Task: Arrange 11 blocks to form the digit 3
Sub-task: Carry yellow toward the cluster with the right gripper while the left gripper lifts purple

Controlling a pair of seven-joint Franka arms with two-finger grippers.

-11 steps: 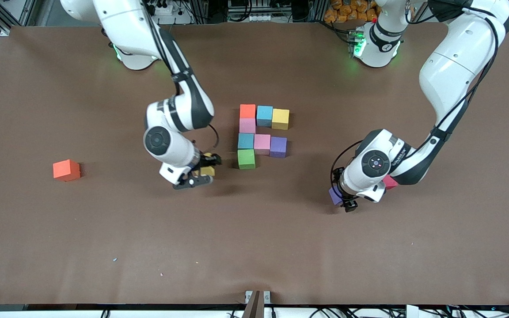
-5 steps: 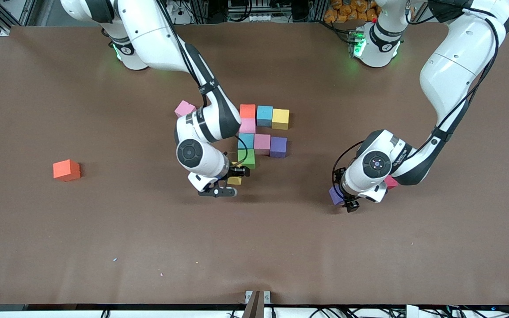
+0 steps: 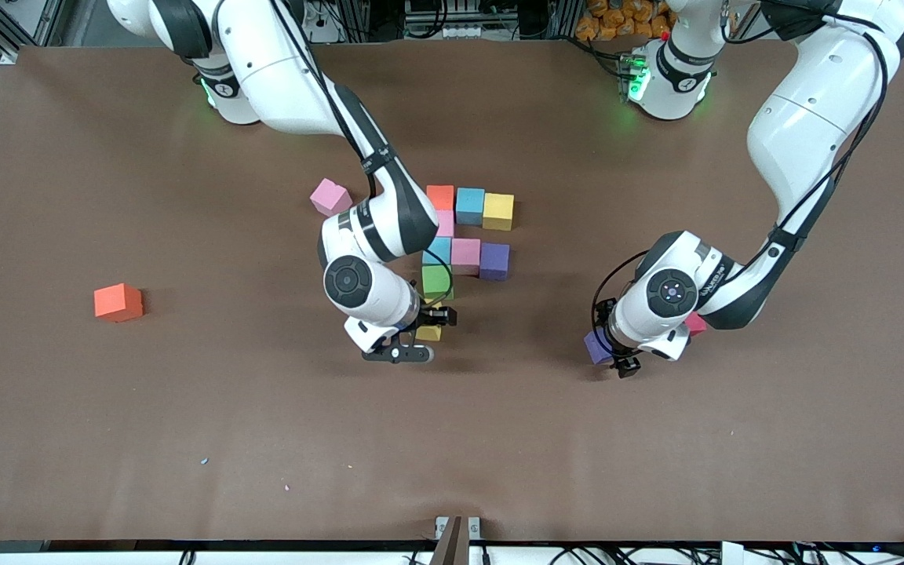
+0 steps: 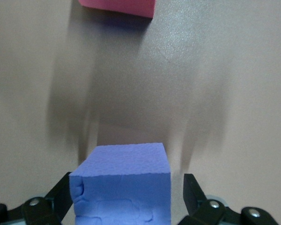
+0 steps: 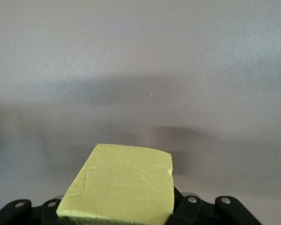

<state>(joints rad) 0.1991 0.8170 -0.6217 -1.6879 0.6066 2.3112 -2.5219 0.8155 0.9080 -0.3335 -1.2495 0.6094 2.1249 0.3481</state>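
Note:
Several blocks form a partial figure at mid-table: orange, blue and yellow in a row, then a pink block, a row of blue, pink and purple, and a green block. My right gripper is shut on a yellow block, low over bare table beside the green block. My left gripper is open around a purple block that rests on the table, with a gap at one finger.
A loose pink block lies beside the right forearm. An orange block sits alone toward the right arm's end. A red block peeks out from under the left wrist.
The right arm carried the yellow block toward the left arm's end, up to the green block, uncovering the loose pink block. The left arm barely moved.

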